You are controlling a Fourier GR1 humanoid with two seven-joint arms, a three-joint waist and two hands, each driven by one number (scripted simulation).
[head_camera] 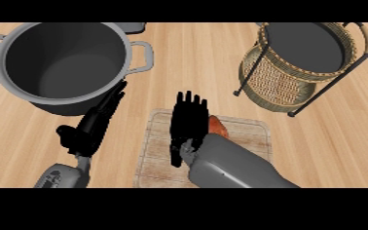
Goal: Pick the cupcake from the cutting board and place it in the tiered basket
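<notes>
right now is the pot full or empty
Empty: the pot shows only its bare grey inside, nothing in it.

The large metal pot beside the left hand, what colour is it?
The large metal pot is grey, darker inside; the head view shows it.

Big grey pot [61, 63] with side handles, upright at far left on light wood counter [194, 58]; dark interior.

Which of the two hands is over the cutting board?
The right hand, fingers straight, above the cutting board beside the cupcake; the left hand is off it, by the pot.
</notes>
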